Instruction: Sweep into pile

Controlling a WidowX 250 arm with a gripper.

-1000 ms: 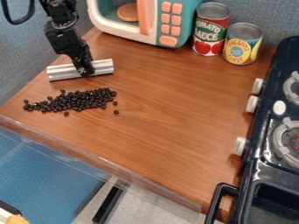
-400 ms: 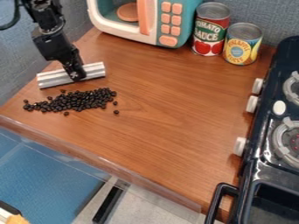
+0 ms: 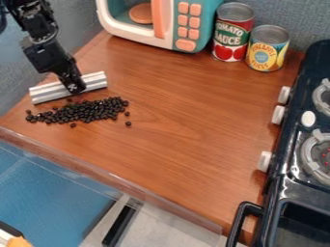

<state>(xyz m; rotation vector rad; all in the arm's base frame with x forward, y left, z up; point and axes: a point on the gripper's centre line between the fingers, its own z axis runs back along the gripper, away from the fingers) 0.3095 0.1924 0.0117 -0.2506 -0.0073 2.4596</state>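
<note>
Upper left: my gripper, black, hard plastic look, mostly matt; at it, a silvery bar, metallic, ridged, soft sheen. Left: dark beans, smooth, glossy. Centre: counter, wood-grained, smooth, satin. Top: toy microwave, smooth plastic. Upper right: two cans, bare metal rims, printed wraps paper-like. Right: stove, black, glossy, plastic-looking. Top right: wall, cloth-like, rough, matt.

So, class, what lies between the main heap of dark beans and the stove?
In the camera view, two stray beans near the heap, then wooden counter up to the stove.
</note>
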